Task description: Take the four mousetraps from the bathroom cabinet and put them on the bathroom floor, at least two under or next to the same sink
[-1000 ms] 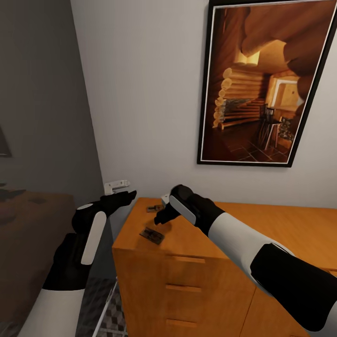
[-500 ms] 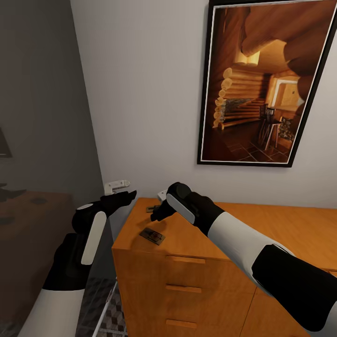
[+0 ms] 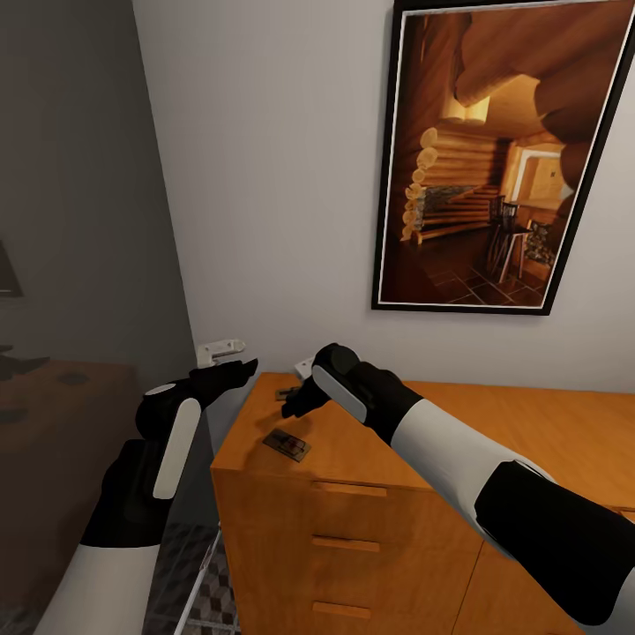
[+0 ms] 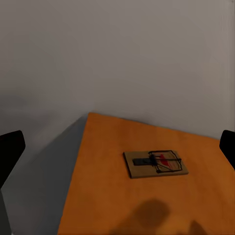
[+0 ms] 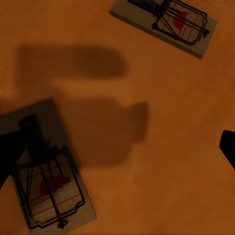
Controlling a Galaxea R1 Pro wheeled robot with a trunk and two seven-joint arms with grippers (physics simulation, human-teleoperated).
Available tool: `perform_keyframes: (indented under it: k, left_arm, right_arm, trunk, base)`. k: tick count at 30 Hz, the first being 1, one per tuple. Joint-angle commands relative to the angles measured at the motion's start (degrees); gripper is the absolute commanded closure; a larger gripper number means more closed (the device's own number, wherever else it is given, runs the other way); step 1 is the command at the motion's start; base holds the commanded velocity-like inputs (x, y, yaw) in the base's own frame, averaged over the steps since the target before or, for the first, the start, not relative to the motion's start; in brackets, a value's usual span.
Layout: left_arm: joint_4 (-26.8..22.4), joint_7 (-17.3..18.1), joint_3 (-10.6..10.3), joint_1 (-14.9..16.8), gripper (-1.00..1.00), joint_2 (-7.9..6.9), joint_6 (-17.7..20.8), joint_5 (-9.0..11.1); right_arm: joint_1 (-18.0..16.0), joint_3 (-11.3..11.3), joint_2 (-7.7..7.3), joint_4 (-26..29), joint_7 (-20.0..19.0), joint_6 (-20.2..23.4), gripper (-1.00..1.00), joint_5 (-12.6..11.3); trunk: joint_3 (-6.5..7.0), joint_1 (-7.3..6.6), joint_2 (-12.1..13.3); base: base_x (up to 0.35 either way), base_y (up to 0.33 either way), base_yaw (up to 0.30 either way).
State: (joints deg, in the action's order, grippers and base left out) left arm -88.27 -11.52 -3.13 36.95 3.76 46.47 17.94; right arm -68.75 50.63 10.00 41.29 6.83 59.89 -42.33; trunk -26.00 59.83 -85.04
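Note:
Two mousetraps lie flat on the orange-brown cabinet (image 3: 529,441), near its left end. The nearer mousetrap (image 3: 287,444) sits toward the front edge; the other mousetrap (image 3: 284,393) is by the wall, partly behind my right gripper (image 3: 295,404). That gripper hovers open just above the top, and its wrist view has one mousetrap (image 5: 46,181) under a fingertip and another mousetrap (image 5: 164,22) farther off. My left gripper (image 3: 240,366) is open, held in the air off the cabinet's left corner, facing a mousetrap (image 4: 155,163). A strip of bathroom floor (image 3: 201,595) shows below. The bathroom sink is out of view.
A large framed picture (image 3: 498,159) of a log cabin hangs on the white wall above the cabinet. A small white part of my left gripper sticks out just beyond its black finger. A dark, glossy panel stands at the left. Drawer fronts with bar handles (image 3: 353,488) face me.
My right gripper has shifted a little to the left and toward the wall over the cabinet top. The left arm and both mousetraps have stayed where they were.

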Motion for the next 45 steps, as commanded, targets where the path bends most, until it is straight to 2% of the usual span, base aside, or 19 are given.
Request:
perform_keyframes:
  k: [1, 11, 23, 45]
  left_arm:
    - [-0.06, -0.53, -0.03, 0.05, -1.00, 0.00, 0.22, 0.60]
    - [-0.06, -0.52, -0.03, 0.05, -1.00, -0.03, 0.35, 0.60]
    - [-0.05, -0.52, -0.03, 0.05, -1.00, -0.05, 0.38, 0.60]
    - [0.02, -0.52, -0.03, 0.05, -1.00, 0.01, 0.38, 0.60]
  right_arm:
    - [-0.07, 0.25, 0.00, 0.06, 0.57, 0.11, -1.00, -0.62]
    - [-0.07, 1.51, 0.00, 0.34, -0.32, 0.11, -1.00, -1.09]
    - [-0.07, 1.77, 0.00, 0.61, -5.12, 0.11, -1.00, -1.25]
    - [-0.07, 1.42, 0.00, -0.60, -6.11, 0.11, -1.00, -1.25]
  trunk:
    - [-0.07, 0.00, -0.04]
    - [-0.07, 0.00, -0.04]
    - [-0.07, 0.00, -0.04]
    - [-0.07, 0.00, -0.04]
  base:
    - [0.000, 0.000, 0.000]
    - [0.000, 0.000, 0.000]
    - [0.000, 0.000, 0.000]
    - [0.000, 0.000, 0.000]
